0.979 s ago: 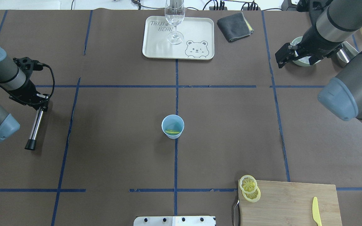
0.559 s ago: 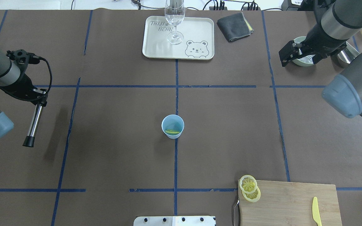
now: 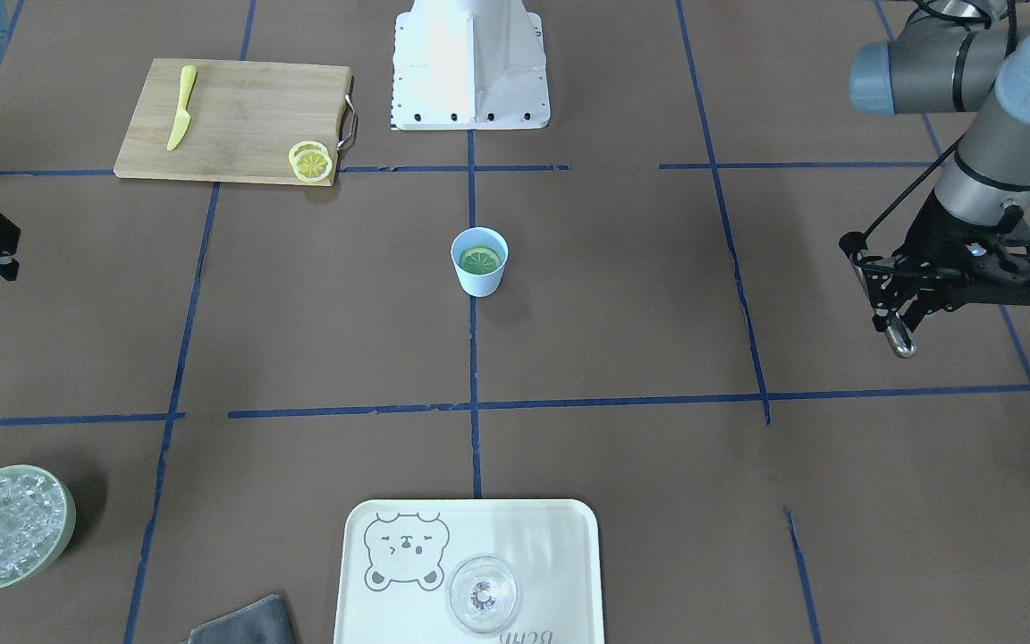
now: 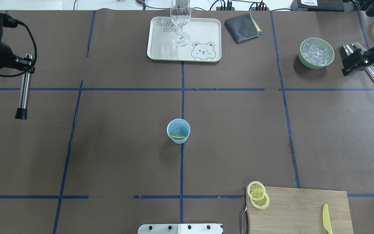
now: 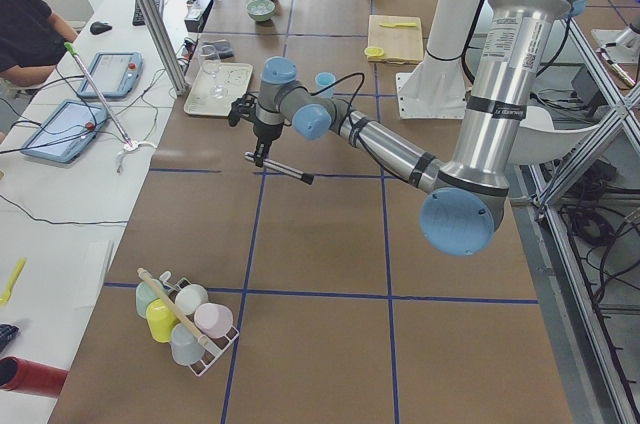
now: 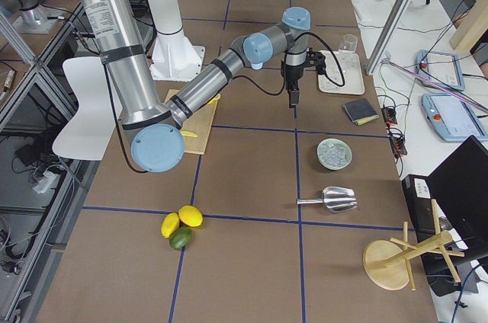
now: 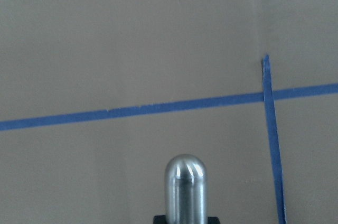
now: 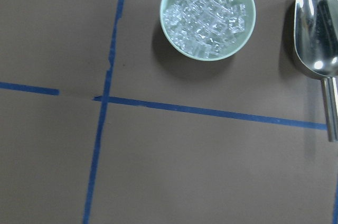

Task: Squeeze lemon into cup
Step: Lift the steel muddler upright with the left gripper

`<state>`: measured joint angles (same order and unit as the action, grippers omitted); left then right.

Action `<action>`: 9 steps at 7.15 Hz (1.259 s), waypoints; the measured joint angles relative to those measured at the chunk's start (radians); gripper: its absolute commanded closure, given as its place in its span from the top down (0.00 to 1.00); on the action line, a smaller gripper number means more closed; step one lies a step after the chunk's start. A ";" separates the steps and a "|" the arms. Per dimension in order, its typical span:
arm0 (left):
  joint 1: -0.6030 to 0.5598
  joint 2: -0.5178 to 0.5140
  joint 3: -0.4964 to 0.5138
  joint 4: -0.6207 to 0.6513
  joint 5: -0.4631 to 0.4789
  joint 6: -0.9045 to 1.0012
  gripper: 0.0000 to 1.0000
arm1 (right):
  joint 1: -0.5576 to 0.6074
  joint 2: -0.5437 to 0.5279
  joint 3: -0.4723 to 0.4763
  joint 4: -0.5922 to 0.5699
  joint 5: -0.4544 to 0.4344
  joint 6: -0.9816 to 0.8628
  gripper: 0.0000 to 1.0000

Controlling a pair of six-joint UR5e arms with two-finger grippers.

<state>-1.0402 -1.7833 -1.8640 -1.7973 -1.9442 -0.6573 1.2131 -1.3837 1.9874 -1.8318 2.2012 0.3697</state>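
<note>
The left hand (image 4: 26,60) is clamped on a metal rod (image 4: 22,91), whose long axis runs toward the robot's base. Well apart to its right, at the middle of the bench (image 4: 125,156), stands the cup (image 4: 178,123), with the lemon (image 4: 178,136) tilted on its edge inside. "BEAR" can be read on the tray (image 4: 206,32). The right hand (image 4: 352,63) is about equally far from the cup; it is wide open.

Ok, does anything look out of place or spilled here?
The lemon slice sits whole inside the cup, not visibly squeezed. Two more slices overhang the board's corner. The left pincer holds a metal rod far from the cup. Nothing looks spilled or tipped.
</note>
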 measured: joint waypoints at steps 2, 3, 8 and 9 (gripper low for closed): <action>-0.005 -0.007 -0.076 -0.048 0.146 -0.008 0.00 | 0.087 -0.086 -0.008 0.000 0.043 -0.086 1.00; -0.006 -0.021 -0.109 -0.056 0.179 -0.010 0.00 | 0.115 -0.115 -0.018 0.001 0.060 -0.116 1.00; -0.006 -0.058 -0.226 -0.128 0.361 -0.050 0.00 | 0.171 -0.169 -0.127 0.167 0.073 -0.165 1.00; -0.002 -0.062 -0.234 -0.155 0.377 -0.070 0.00 | 0.176 -0.168 -0.137 0.183 0.073 -0.167 1.00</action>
<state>-1.0426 -1.8449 -2.0978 -1.9520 -1.5671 -0.7275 1.3892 -1.5517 1.8508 -1.6485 2.2743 0.2031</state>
